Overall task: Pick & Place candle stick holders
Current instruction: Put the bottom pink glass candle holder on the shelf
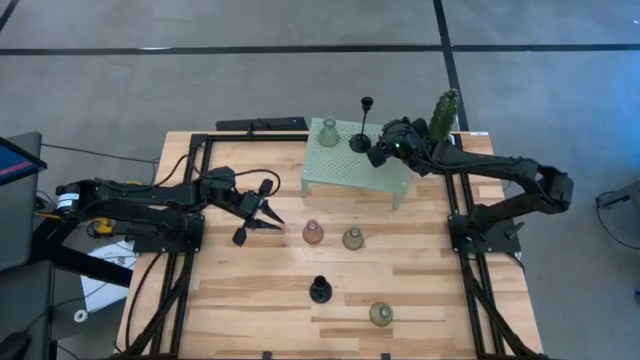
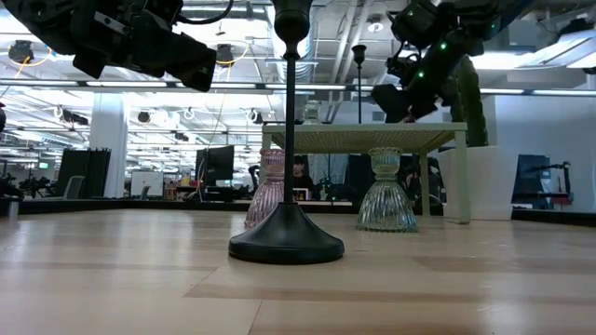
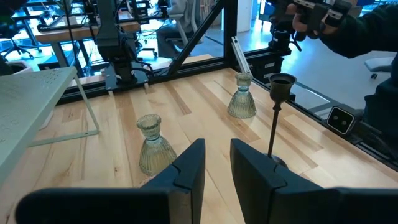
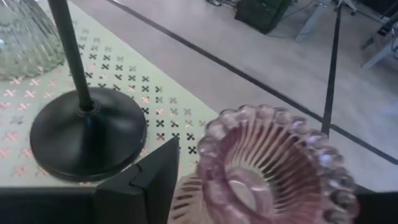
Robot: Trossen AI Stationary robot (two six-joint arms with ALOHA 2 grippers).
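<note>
**Gently now: setting the pink holder down on the mesh stand**

Closest in the right wrist view, the ribbed pink holder [image 4: 267, 168] sits between the fingers of the right claw [image 1: 382, 153]. Whether they clamp it or stand just clear cannot be told. Just beside it is the round base of the tall black holder [image 4: 87, 134], so the claw would do best to lift straight up without brushing that thin stem. Farther along the mint mesh stand [image 1: 355, 172], in the upper middle of the high view, stands a green glass holder [image 1: 328, 132]. Below the stand, four more holders wait on the wooden table [image 1: 230, 310]. The left claw [image 3: 216, 149] hangs left of centre, fingers slightly parted and empty.
</note>
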